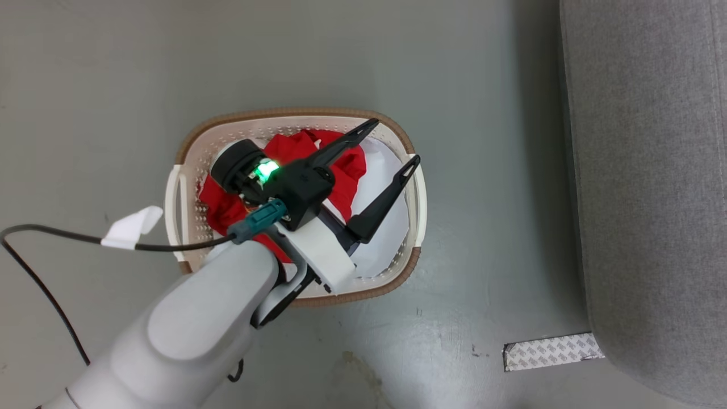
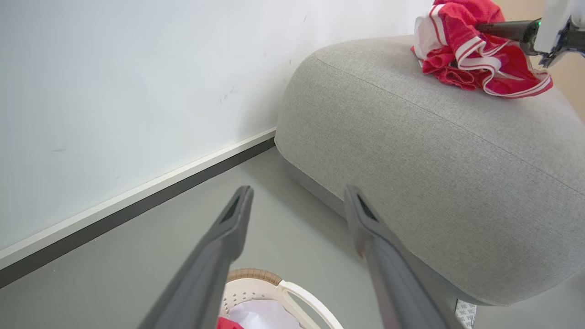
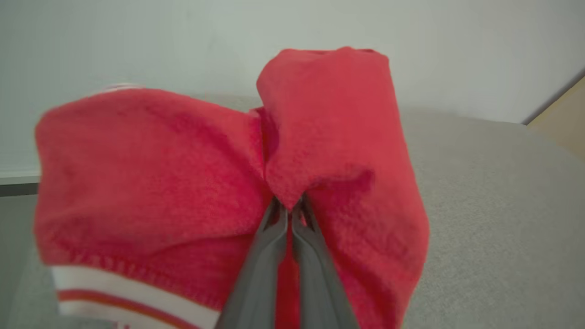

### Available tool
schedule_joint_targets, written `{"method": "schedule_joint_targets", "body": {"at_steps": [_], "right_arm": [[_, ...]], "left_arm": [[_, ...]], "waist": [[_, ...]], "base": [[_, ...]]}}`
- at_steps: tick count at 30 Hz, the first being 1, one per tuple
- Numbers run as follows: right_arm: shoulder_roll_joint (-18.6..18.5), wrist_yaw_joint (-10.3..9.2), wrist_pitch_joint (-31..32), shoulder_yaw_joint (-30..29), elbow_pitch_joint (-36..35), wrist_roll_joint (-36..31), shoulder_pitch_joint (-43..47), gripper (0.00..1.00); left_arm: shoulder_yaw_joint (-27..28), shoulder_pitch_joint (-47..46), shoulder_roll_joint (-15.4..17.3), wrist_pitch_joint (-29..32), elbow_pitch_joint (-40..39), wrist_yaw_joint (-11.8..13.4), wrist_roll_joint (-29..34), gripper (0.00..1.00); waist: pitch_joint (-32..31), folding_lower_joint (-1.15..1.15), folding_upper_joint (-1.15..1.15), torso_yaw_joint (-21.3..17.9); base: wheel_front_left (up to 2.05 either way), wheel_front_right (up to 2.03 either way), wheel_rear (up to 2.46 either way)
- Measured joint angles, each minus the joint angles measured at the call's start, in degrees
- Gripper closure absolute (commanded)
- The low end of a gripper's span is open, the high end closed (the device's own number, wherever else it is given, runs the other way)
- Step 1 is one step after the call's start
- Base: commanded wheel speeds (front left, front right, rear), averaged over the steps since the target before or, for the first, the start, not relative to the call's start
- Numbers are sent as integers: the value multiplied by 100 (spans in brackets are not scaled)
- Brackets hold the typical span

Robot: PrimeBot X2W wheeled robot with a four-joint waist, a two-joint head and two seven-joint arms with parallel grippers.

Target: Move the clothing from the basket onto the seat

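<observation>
Right gripper [image 3: 289, 208], jaws clenched on a soft, light red garment [image 2: 475, 59] atop the sofa [image 2: 411, 151]; left gripper [image 1: 393, 142], jaws released, above red clothing [image 1: 287, 146] in the basket [image 1: 295, 115]. Limp cloth: pinch a raised fold.

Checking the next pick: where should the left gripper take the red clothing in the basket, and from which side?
Probably a raised red fold of the clothing, from straight above: it lies crumpled, the basket's walls block the sides, and the open left gripper hovers over it.
</observation>
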Motion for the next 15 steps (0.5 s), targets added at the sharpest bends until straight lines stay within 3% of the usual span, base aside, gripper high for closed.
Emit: {"method": "schedule_joint_targets", "body": {"at_steps": [2, 3, 7, 15], "right_arm": [[-71, 0, 254, 241, 149, 196, -59, 41], [-99, 0, 443, 385, 216, 280, -102, 0], [-168, 0, 721, 820, 280, 644, -158, 0], [-495, 0, 443, 1533, 62, 849, -159, 0]], "left_arm": [[10, 1, -1, -27, 19, 22, -43, 0], [18, 2, -3, -40, 34, 23, -51, 0], [36, 57, -20, -75, 93, 43, -93, 0], [112, 343, -126, -243, 282, 85, -237, 0]], "waist": [[-48, -1, 0, 7], [-77, 0, 0, 8], [-229, -1, 0, -12], [-810, -1, 0, -71]], "base": [[0, 0, 0], [0, 0, 0], [0, 0, 0], [0, 0, 0]]}}
